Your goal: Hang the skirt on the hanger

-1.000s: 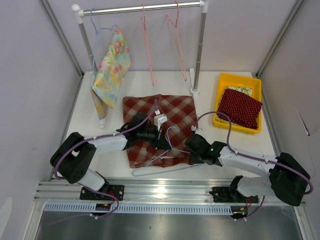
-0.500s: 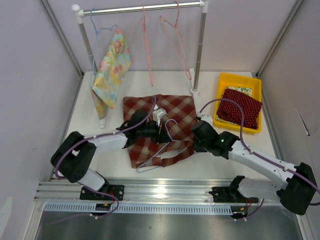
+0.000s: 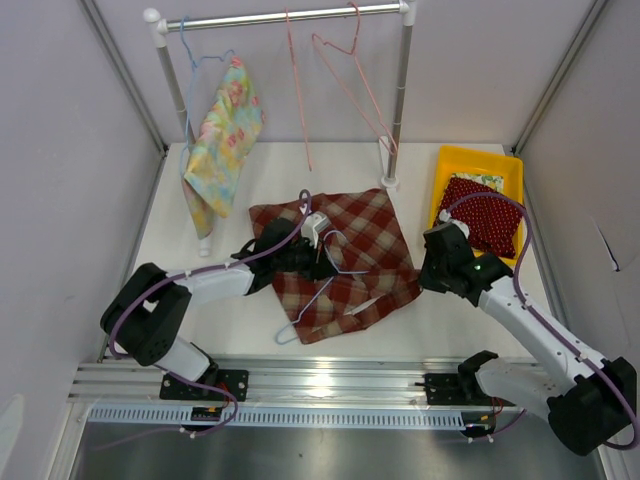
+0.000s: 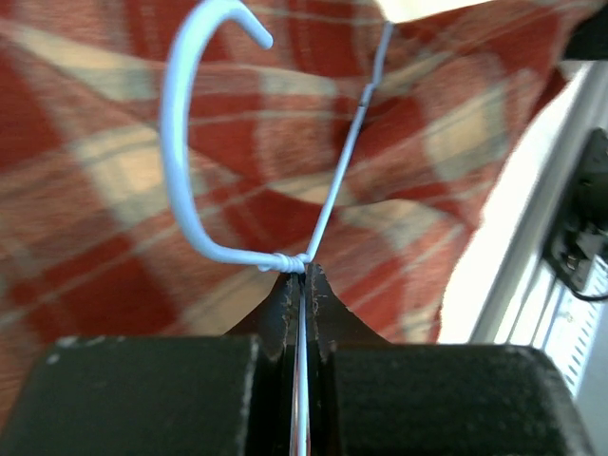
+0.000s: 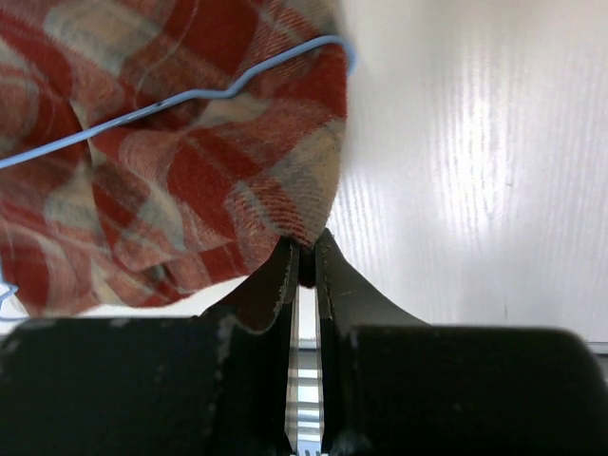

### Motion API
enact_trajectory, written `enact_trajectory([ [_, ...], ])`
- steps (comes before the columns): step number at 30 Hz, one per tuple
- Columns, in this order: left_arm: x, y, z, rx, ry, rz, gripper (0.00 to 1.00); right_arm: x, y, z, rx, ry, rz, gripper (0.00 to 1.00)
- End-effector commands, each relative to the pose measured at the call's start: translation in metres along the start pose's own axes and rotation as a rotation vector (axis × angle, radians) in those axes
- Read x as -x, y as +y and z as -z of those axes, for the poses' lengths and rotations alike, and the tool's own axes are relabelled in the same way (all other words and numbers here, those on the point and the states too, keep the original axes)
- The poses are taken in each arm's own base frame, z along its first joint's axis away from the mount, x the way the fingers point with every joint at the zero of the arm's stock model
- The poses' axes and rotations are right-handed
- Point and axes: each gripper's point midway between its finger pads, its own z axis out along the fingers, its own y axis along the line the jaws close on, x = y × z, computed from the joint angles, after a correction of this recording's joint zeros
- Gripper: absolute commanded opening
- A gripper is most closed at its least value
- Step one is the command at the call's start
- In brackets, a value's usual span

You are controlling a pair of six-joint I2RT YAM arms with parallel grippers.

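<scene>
Red-and-cream plaid skirt (image 3: 372,238), pale blue hanger (image 4: 172,123), yellow bin (image 3: 480,155).

Bright, even light; glare streaks the table (image 5: 475,142); the skirt (image 4: 114,285) lies blurred in the left wrist view.

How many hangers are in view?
4. On the rail: a blue hanger under a floral cloth, a middle pink hanger, a right pink hanger. The pale hanger lies on the skirt, held by the left hand.

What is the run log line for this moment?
left gripper: shut on hanger | right gripper: shut on skirt edge | hanger: lying on skirt
</scene>
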Motion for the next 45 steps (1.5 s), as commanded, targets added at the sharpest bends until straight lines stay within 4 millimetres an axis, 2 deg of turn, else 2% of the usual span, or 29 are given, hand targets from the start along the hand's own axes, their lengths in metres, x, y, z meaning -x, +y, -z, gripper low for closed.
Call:
enact_trajectory([
  [1,0.012,0.022,0.005,0.113,-0.017,-0.070,0.00,0.018,0.000,0.006,0.004,-0.031,-0.002,0.00],
  [5,0.018,0.031,0.008,0.163,-0.042,-0.085,0.00,0.015,-0.005,-0.001,-0.024,-0.001,0.001,0.00],
  [7,0.029,0.031,0.007,0.162,-0.064,-0.097,0.00,0.014,-0.004,-0.002,-0.016,0.001,0.000,0.01],
  [9,0.035,0.033,0.005,0.167,-0.075,-0.106,0.00,0.009,-0.007,-0.003,-0.020,0.010,-0.003,0.05],
  [10,0.046,0.029,0.004,0.152,-0.094,-0.121,0.00,0.007,-0.007,-0.001,-0.017,0.011,-0.003,0.18],
  [12,0.051,0.023,0.004,0.125,-0.103,-0.136,0.00,0.009,0.000,0.012,0.007,-0.030,0.019,0.37],
  [13,0.057,0.019,0.006,0.114,-0.118,-0.146,0.00,0.008,0.007,0.017,0.030,-0.042,0.022,0.55],
  [14,0.058,0.018,0.007,0.109,-0.120,-0.158,0.00,0.004,0.023,0.025,0.078,-0.048,0.056,0.59],
  [15,0.059,0.016,0.007,0.100,-0.120,-0.163,0.00,0.003,0.028,0.029,0.083,-0.066,0.071,0.63],
  [17,0.058,0.018,0.005,0.105,-0.096,-0.176,0.00,-0.012,0.052,0.039,0.130,-0.066,0.123,0.65],
  [19,0.059,0.017,0.003,0.095,-0.083,-0.184,0.00,-0.023,0.067,0.036,0.144,-0.073,0.160,0.65],
  [20,0.057,0.018,0.001,0.093,-0.076,-0.181,0.00,-0.027,0.082,0.035,0.186,-0.080,0.172,0.65],
  [21,0.059,0.019,0.000,0.093,-0.077,-0.183,0.00,-0.045,0.099,0.033,0.227,-0.056,0.233,0.63],
  [22,0.060,0.017,-0.001,0.080,-0.073,-0.185,0.00,-0.052,0.109,0.032,0.251,-0.051,0.257,0.62],
  [23,0.062,0.017,-0.003,0.073,-0.069,-0.187,0.00,-0.055,0.129,0.033,0.306,-0.069,0.268,0.62],
  [24,0.062,0.018,-0.004,0.072,-0.064,-0.188,0.00,-0.070,0.146,0.037,0.360,-0.064,0.320,0.63],
  [25,0.065,0.016,-0.004,0.054,-0.059,-0.194,0.00,-0.081,0.154,0.026,0.351,-0.046,0.349,0.63],
  [27,0.065,0.017,-0.006,0.036,-0.046,-0.186,0.00,-0.089,0.185,0.026,0.419,-0.058,0.390,0.63],
  [28,0.066,0.015,-0.006,0.018,-0.039,-0.191,0.00,-0.102,0.196,0.021,0.410,-0.073,0.434,0.63],
  [30,0.066,0.015,-0.008,0.006,-0.030,-0.191,0.00,-0.112,0.211,0.020,0.412,-0.092,0.487,0.64],
  [31,0.068,0.014,-0.008,-0.001,-0.026,-0.197,0.00,-0.118,0.226,0.020,0.424,-0.102,0.508,0.64],
  [34,0.068,0.018,-0.010,0.007,-0.014,-0.197,0.00,-0.135,0.249,0.015,0.435,-0.103,0.570,0.65],
  [37,0.070,0.021,-0.009,0.017,-0.007,-0.198,0.00,-0.148,0.262,0.009,0.434,-0.106,0.612,0.67],
  [41,0.074,0.022,-0.009,0.025,-0.013,-0.199,0.00,-0.171,0.272,-0.002,0.441,-0.061,0.649,0.71],
  [45,0.076,0.024,-0.010,0.032,-0.008,-0.201,0.00,-0.189,0.272,-0.017,0.425,-0.025,0.666,0.72],
])
